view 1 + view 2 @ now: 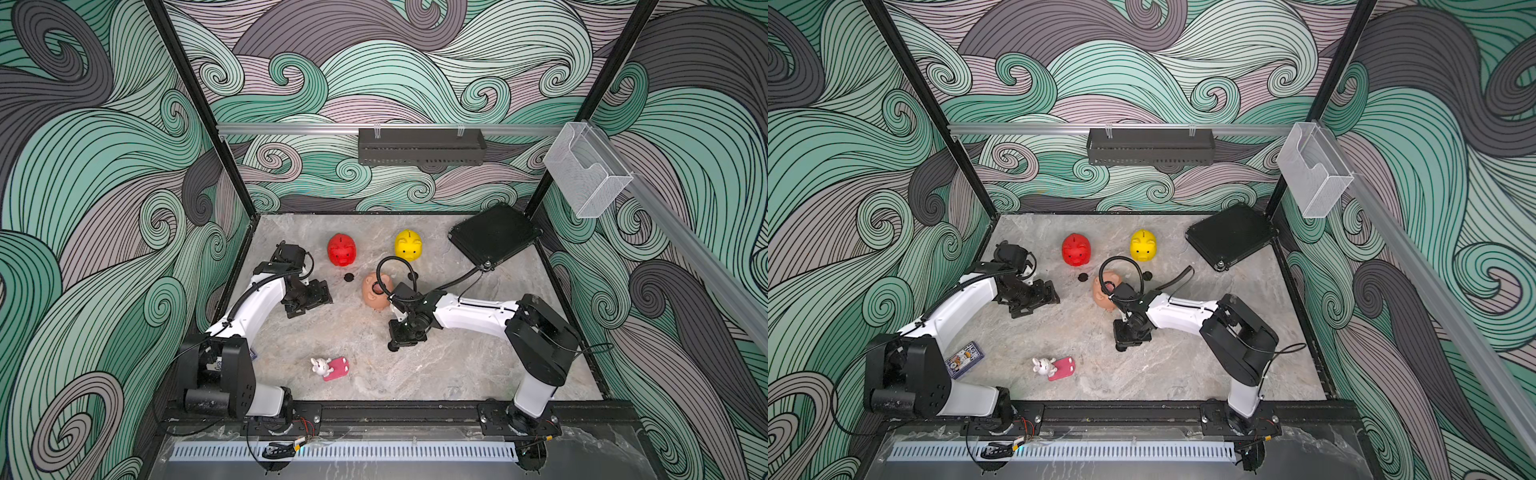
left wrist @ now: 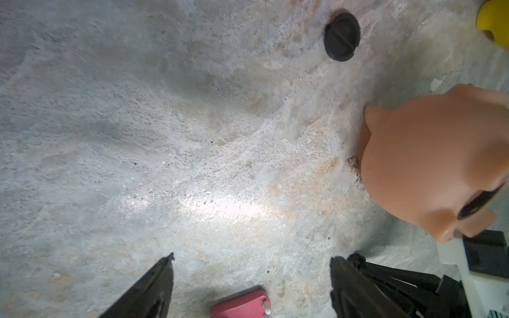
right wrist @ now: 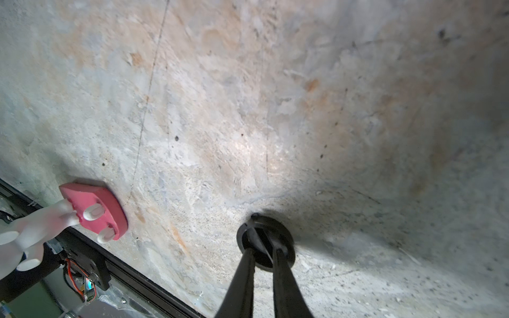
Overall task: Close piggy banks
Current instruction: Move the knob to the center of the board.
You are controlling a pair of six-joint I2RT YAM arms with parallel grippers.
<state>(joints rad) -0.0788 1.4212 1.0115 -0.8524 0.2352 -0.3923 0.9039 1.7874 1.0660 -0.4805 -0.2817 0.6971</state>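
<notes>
Right hand (image 3: 263, 247): nearly closed, seemingly pinching ridged round black plug (image 3: 286, 236) | left hand (image 2: 252, 257): wide apart, empty

Stone table (image 1: 457, 374) holds 3 piggy banks (image 1: 341, 249), a bunny toy (image 1: 321, 366), seemingly 3 plugs (image 1: 348, 277).

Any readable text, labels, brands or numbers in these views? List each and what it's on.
No text can be read in any view.
Blue printed box: there is print on its face, but it is too small and blurred to read.
Red piggy bank, yellow piggy bank, peach piggy bank: no markings visible.
Black plug: no markings visible.
</notes>
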